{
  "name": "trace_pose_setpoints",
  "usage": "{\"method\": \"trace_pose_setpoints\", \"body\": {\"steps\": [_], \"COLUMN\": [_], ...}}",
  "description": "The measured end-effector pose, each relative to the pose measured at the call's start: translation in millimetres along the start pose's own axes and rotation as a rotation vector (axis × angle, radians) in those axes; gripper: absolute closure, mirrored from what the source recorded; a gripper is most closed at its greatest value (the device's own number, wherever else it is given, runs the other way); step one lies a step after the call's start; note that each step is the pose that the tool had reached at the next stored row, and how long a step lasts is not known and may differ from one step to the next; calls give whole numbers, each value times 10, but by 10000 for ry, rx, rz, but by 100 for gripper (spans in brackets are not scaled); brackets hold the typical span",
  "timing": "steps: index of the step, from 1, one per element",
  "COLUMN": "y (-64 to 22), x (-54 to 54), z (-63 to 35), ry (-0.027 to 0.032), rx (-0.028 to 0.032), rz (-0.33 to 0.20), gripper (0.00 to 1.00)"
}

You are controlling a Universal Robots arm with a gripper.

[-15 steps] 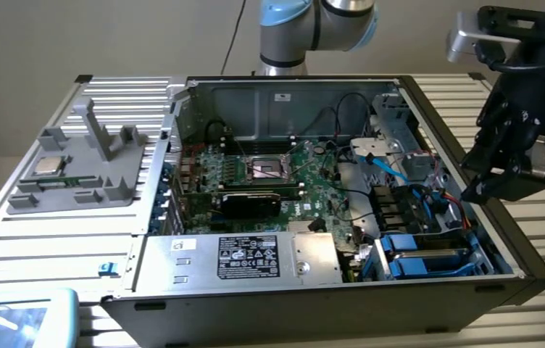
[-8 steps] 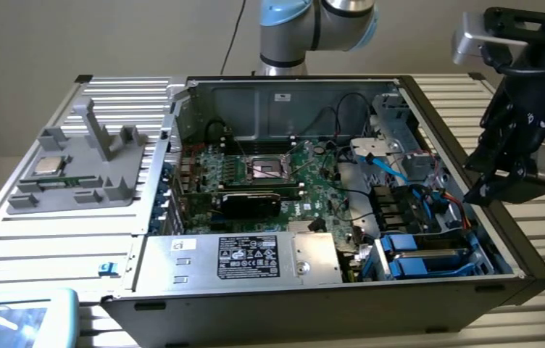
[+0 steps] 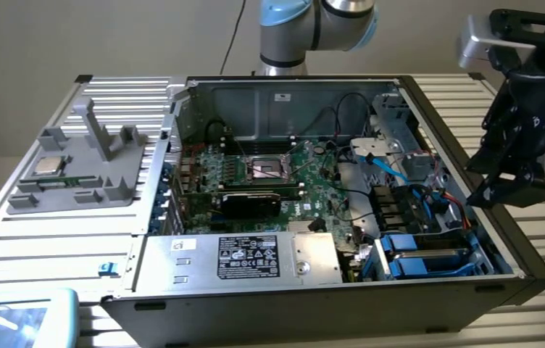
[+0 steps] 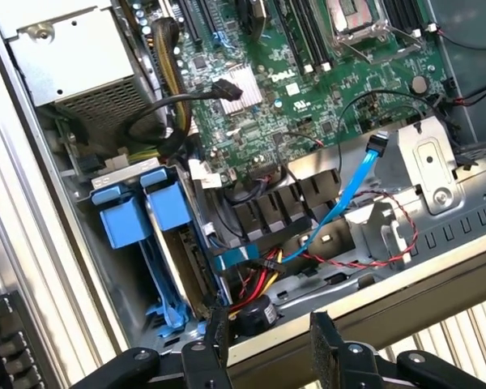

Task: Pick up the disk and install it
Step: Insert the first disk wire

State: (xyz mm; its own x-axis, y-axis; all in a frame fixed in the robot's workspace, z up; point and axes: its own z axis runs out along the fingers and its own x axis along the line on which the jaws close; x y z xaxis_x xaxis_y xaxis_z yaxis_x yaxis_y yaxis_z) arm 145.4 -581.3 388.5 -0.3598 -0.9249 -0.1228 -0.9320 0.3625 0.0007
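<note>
The disk (image 4: 181, 258) stands on edge in its bright blue carrier inside the drive bay (image 3: 427, 255), at the case's front corner on the exterior view's right. Two blue end tabs (image 4: 146, 212) sit side by side there, so two carriers fill the bay. My gripper (image 3: 516, 190) hangs above the case's wall on the exterior view's right, just past the bay. In the wrist view my gripper (image 4: 271, 347) is open, its black fingers (image 4: 327, 340) apart with nothing between them. It touches neither the disk nor the case.
The open case holds a green motherboard (image 3: 272, 174), a silver box with a black label (image 3: 243, 257) and a loose blue cable (image 4: 348, 190) with red wires near the bay. A grey fixture (image 3: 89, 170) carrying a small square chip (image 3: 50, 165) lies at the exterior view's left.
</note>
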Motion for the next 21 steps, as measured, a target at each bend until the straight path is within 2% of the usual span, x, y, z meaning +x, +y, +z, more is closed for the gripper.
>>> {"method": "trace_pose_setpoints", "body": {"steps": [6, 9, 11, 14, 15, 16, 21], "y": [28, -10, -34, -25, -17, -10, -3], "x": [58, 158, 225, 268, 273, 278, 284], "z": [-7, -19, -27, -30, -30, -31, -27], "ry": [-33, -91, -198, -465, -510, -525, -519], "rx": [-54, -76, -115, -223, -249, -269, -387], "rz": [-334, -336, -331, -387, -451, -541, -1304], "gripper": [47, 47, 47, 47, 47, 47, 47]}}
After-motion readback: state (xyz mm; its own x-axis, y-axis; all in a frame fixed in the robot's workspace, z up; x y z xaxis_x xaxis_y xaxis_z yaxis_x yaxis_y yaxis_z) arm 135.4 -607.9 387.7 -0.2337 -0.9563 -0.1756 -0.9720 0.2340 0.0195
